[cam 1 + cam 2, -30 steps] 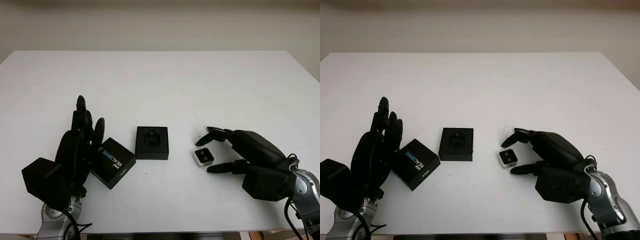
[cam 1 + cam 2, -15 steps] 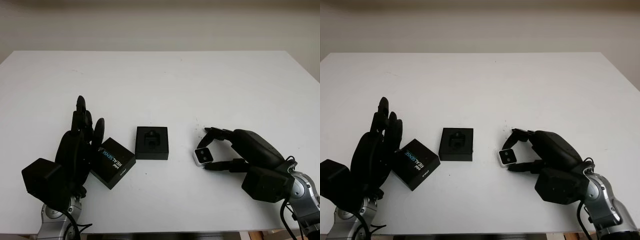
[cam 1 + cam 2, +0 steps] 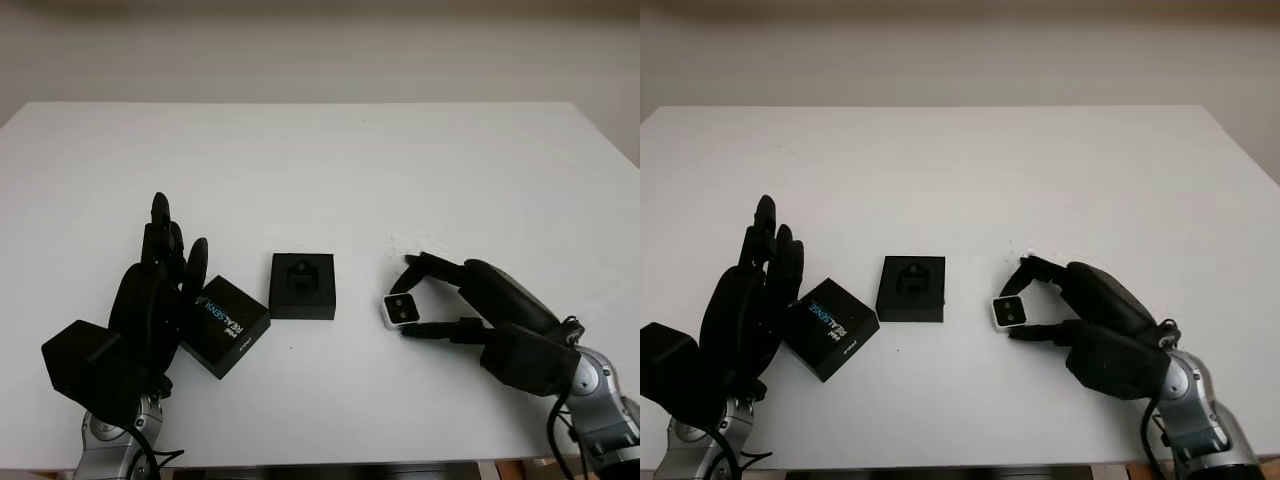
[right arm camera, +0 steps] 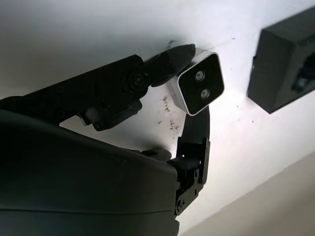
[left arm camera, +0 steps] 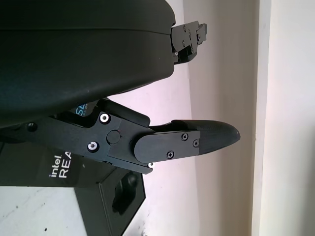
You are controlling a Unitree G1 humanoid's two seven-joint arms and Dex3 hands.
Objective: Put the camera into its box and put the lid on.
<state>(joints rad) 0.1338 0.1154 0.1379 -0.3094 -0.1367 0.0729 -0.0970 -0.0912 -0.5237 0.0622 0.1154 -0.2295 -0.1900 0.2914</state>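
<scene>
The camera (image 3: 400,310) is a small white cube with two lenses on its dark face, and my right hand (image 3: 405,298) is shut on it, pinched between thumb and fingers just above the table, right of the box. The open black box (image 3: 303,285) sits at the table's middle with its moulded insert showing. Its black lid (image 3: 225,325), printed "intel REALSENSE", lies skewed to the box's left. My left hand (image 3: 178,235) is open and stands upright against the lid's left side. The right wrist view shows the camera (image 4: 201,90) between the fingers (image 4: 167,61), with the box's corner (image 4: 285,64) beyond.
The white table (image 3: 320,170) stretches wide behind the objects, with a pale wall past its far edge. In the left wrist view the lid (image 5: 59,172) and box (image 5: 123,196) lie under the hand's finger (image 5: 197,140).
My right hand's fingers closed on the camera, which lay flat on the table, and tipped it up, shifting it slightly left toward the box. The left hand, lid and box stayed put.
</scene>
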